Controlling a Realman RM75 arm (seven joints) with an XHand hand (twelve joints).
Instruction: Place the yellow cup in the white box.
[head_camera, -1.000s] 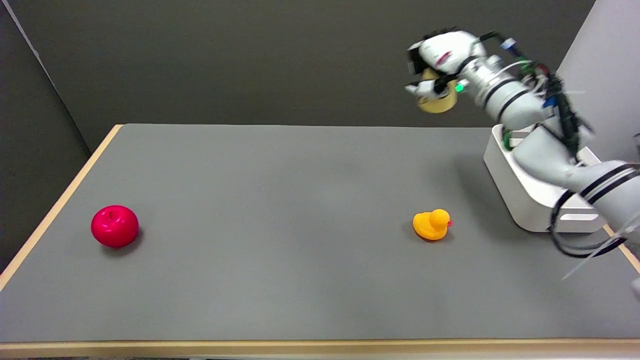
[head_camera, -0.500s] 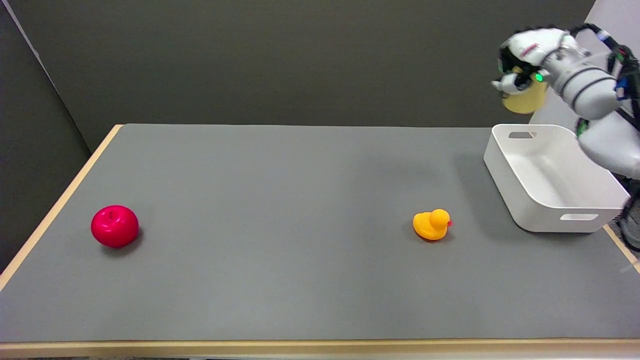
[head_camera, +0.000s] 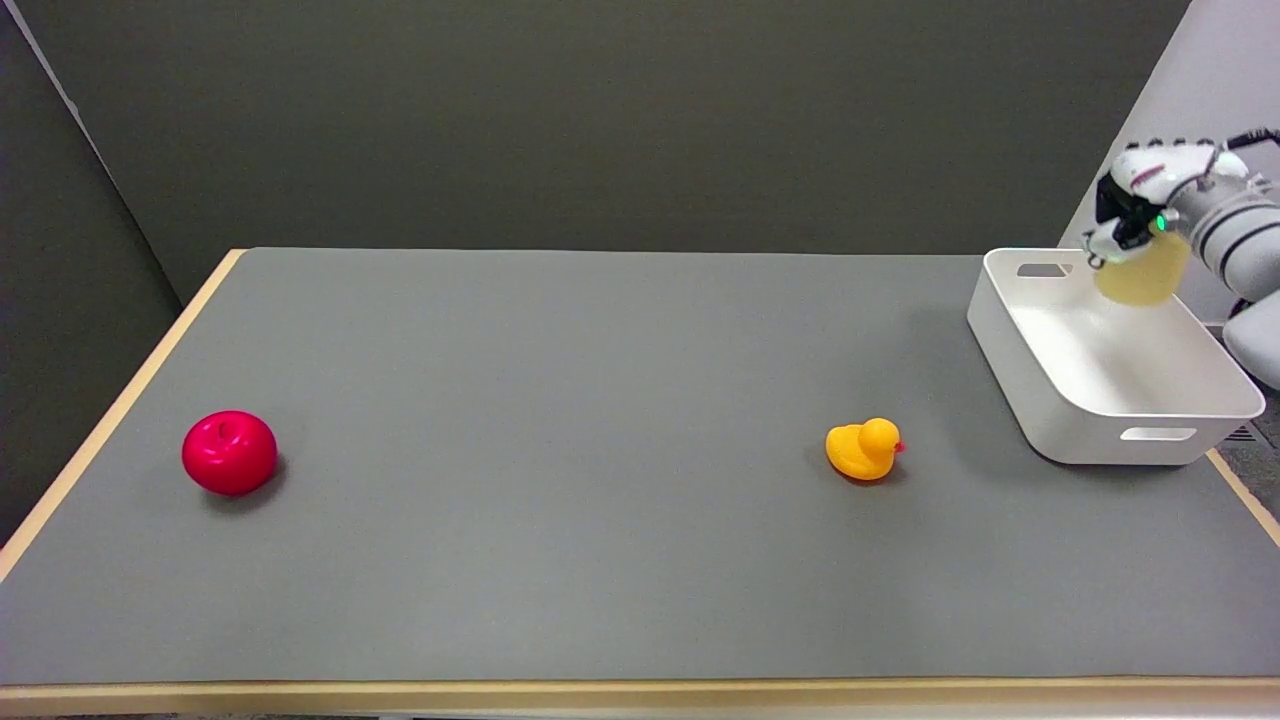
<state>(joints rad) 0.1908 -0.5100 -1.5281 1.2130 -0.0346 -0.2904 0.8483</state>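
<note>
Okay, head view: my right hand (head_camera: 1140, 205) grips the yellow cup (head_camera: 1142, 277), which hangs just beneath it, over the far end of the white box (head_camera: 1060, 395). I'd call this the lowering step; next, ease down, then release.

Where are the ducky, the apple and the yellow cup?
duck (head_camera: 863, 450), head view, on the middle of its body.
apple (head_camera: 229, 453), head view, on the middle of its red side.
cup (head_camera: 1140, 278), head view, on its yellow wall below the fingers.
</note>
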